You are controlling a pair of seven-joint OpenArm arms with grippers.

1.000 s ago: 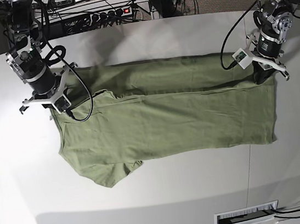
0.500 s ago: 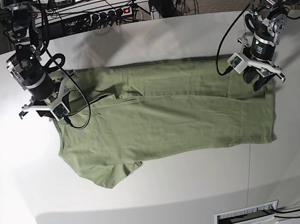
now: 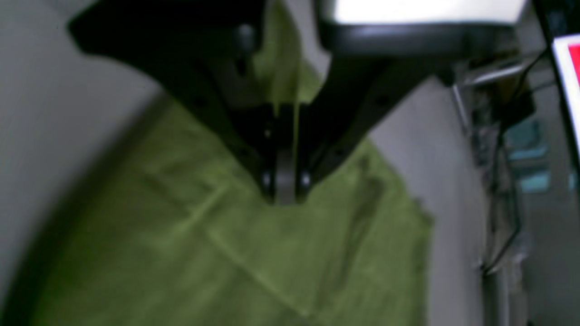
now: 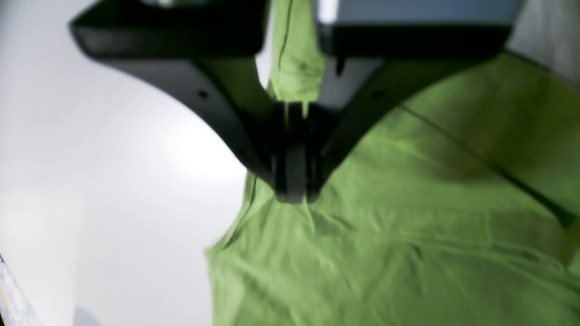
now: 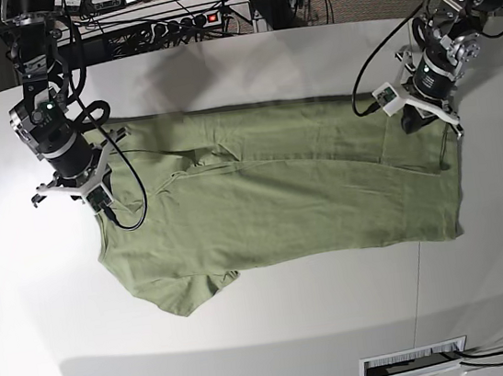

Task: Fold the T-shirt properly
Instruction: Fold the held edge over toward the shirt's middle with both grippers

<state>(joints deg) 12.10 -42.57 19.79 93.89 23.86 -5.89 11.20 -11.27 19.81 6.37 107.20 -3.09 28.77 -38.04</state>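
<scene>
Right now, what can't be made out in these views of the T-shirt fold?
- Left wrist: T-shirt blurred; its creases are unreadable.
- Right wrist: right gripper covers the pinched cloth.
- Base: left gripper hides the corner under it.
- Base: what lies under the folded-over far edge.

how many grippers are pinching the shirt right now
2. The left gripper is shut on the T-shirt at its hem corner, the right gripper on its shoulder end. None hidden.

The T-shirt [image 5: 281, 198] is plain sage green with no print, lying on a pale grey-white surface [image 5: 279, 323], while each black pincer, left [image 3: 284, 183] and right [image 4: 292, 185], carries silver-white fittings above the green cloth.
</scene>
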